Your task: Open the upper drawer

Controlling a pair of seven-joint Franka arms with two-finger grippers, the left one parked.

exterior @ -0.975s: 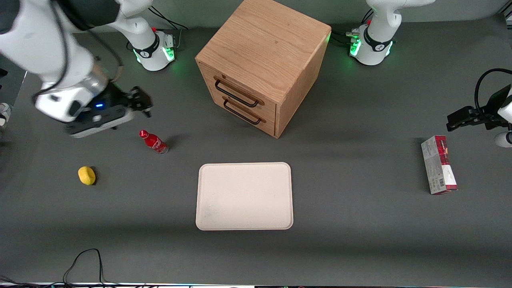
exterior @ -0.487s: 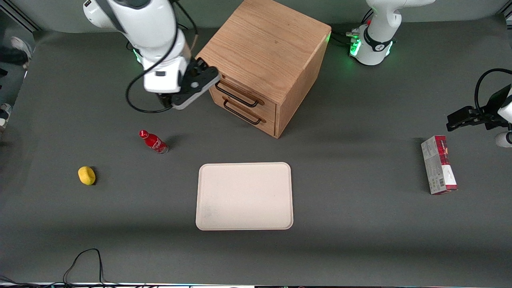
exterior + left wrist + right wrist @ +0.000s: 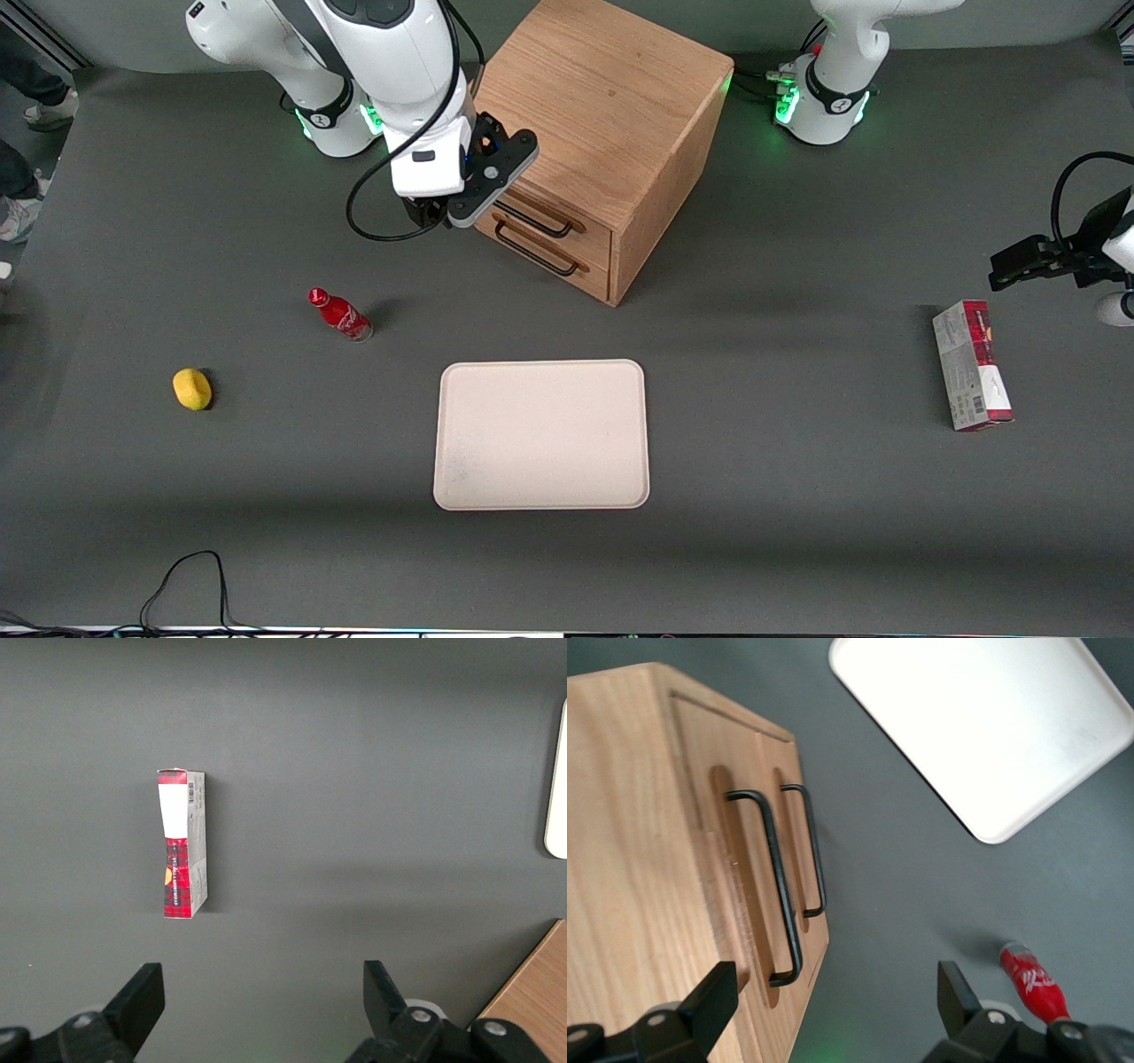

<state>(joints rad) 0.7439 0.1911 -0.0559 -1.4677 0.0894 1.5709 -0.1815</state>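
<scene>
The tool (image 3: 483,182) hid one end of the upper drawer's (image 3: 540,208) black handle (image 3: 532,220) in the front view, hanging just in front of the cabinet (image 3: 589,133) above drawer height. The right arm reached down over the cabinet's corner, wrist bent toward the drawer fronts. From the wrist camera its fingers (image 3: 709,997) stood spread apart, gripping nothing. The upper drawer sat flush, closed, above the bottom drawer (image 3: 554,259).

Boxy light-oak wooden cabinet (image 3: 602,115): visible grain, matt. Thin black bar handle (image 3: 775,890): smooth, slight sheen. Dark grey desk (image 3: 797,496): matt. Cream rectangular tray (image 3: 541,434): smooth, matt.
</scene>
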